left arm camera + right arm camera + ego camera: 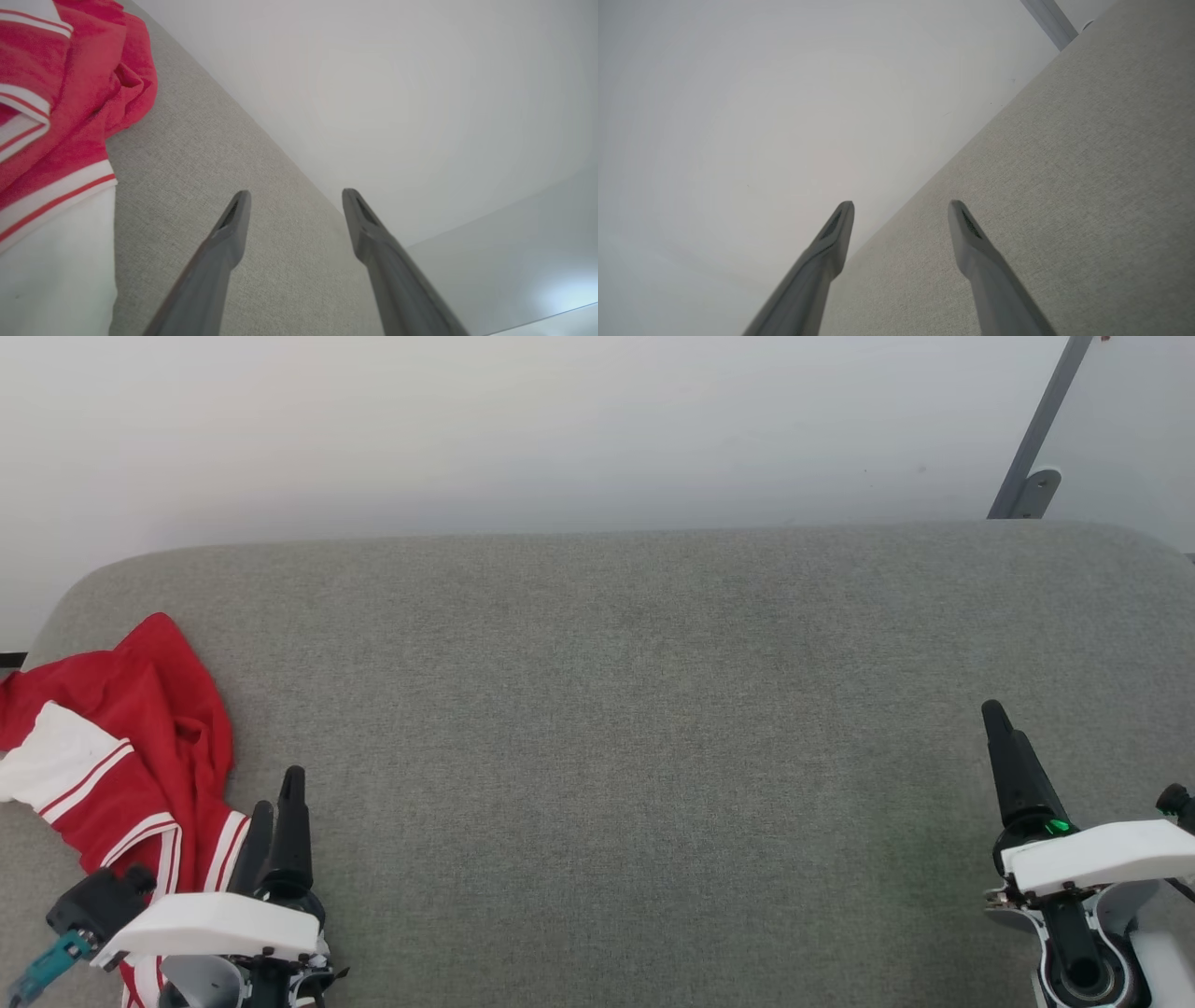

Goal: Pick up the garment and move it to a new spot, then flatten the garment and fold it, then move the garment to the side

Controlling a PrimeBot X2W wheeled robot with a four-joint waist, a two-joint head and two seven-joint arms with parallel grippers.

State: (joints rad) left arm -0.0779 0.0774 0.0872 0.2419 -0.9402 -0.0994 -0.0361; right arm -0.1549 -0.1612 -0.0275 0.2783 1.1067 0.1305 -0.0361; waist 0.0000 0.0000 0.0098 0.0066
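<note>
In the head view the garment [140, 747] lies crumpled at the left end of the grey fabric counter [607, 709]. The left gripper [278, 793] is just beside it and the right gripper [995, 714] is well apart, both seen edge-on. Behind them are a pale wall [560, 429] and a grey metal post [1046, 420].

The left wrist view shows the left gripper [295, 193] spread and empty (red folds and striped trim [70, 93] at its left).

The right wrist view shows the right gripper [901, 204] likewise released over the bare counter [1087, 163].
</note>
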